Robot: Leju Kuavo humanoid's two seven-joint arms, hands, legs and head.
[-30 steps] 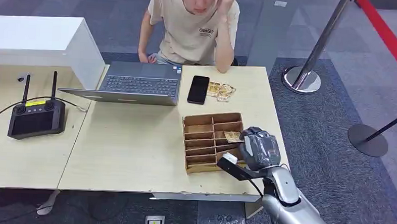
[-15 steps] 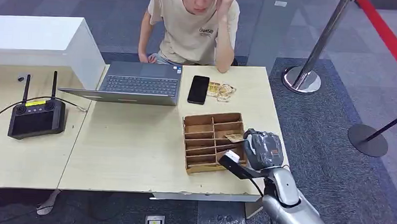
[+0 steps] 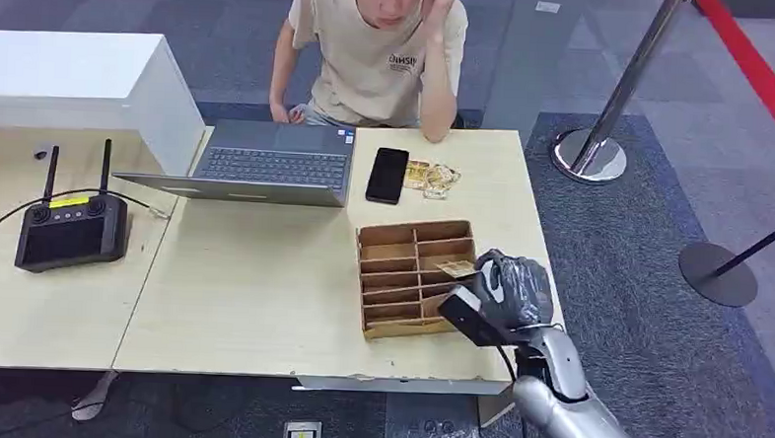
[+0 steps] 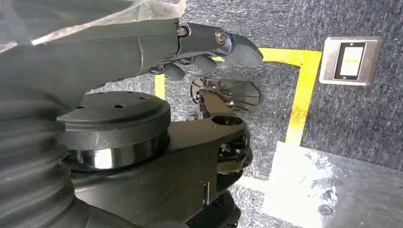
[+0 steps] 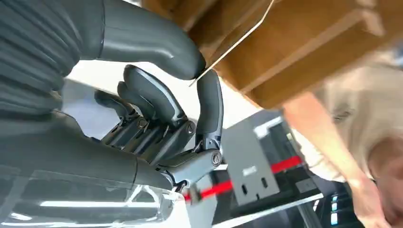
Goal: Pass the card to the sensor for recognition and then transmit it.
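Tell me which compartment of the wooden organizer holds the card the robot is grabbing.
The right-column compartment second from the far end of the wooden organizer: the card sticks out of it, pinched by the right hand. The other compartments look empty.

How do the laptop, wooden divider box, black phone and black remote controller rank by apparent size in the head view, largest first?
1. laptop
2. wooden divider box
3. black remote controller, counting its aerials
4. black phone

The box and controller look close; the right hand covers part of the box.

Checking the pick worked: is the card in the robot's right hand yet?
Yes. The right hand pinches the card by one edge between thumb and a finger, beside the divided box.
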